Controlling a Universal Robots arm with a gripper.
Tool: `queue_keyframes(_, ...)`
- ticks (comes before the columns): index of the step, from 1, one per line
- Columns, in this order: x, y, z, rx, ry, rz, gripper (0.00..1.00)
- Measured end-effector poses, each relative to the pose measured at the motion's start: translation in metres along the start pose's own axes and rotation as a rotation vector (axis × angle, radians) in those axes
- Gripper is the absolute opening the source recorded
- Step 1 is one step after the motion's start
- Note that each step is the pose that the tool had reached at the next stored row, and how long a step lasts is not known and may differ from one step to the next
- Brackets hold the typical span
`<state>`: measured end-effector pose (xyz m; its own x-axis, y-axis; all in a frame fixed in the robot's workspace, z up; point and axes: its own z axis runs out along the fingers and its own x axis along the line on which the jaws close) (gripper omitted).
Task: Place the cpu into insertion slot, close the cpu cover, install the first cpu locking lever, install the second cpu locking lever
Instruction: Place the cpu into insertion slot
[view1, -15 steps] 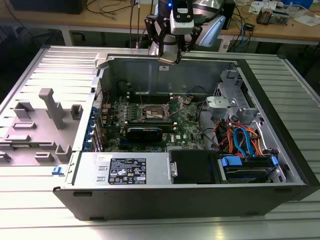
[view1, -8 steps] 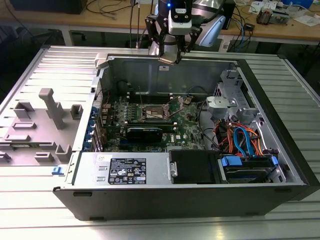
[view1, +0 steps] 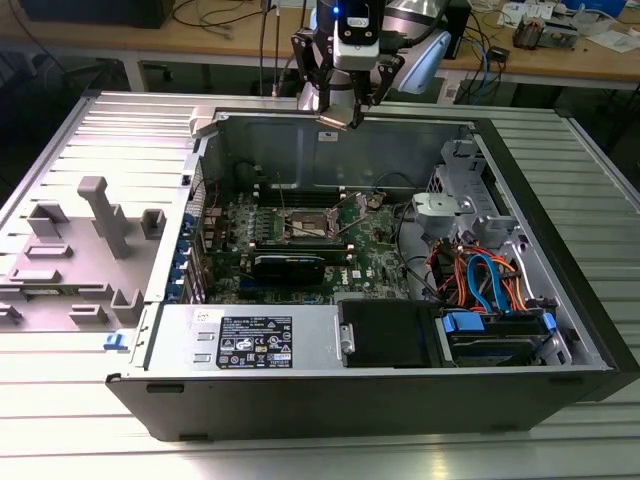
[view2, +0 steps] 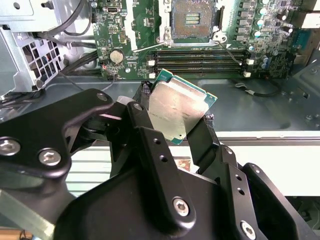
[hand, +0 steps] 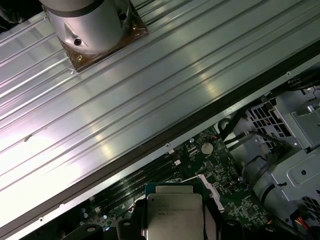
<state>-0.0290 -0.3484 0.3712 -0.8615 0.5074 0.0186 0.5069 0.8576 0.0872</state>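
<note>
My gripper (view2: 175, 117) is shut on the cpu (view2: 181, 111), a small square chip with a silver-grey top and green rim, pinched at two opposite edges by black fingers (view2: 143, 112). The same cpu (hand: 173, 215) shows in the first wrist view. In the exterior view the gripper (view1: 340, 112) hangs high over the far wall of the open computer case (view1: 330, 400). The insertion slot (view2: 192, 20) lies uncovered on the green board, its golden contact field showing, well apart from the chip. Two thin locking levers (view2: 150, 47) (view2: 231, 52) stick out loose from its corners. How the cpu cover stands I cannot tell.
Long black memory slots (view2: 200, 60) run beside the socket. In the exterior view's right half of the case are a grey drive cage (view1: 455, 200) and blue and orange cables (view1: 485, 280). A grey plastic fixture (view1: 100, 215) stands on the ribbed metal table (view1: 60, 350).
</note>
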Motion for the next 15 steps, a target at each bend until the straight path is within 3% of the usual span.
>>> queue_keyframes(15,0.0,0.0,0.0,-0.0001,-0.0009,0.011,0.55)
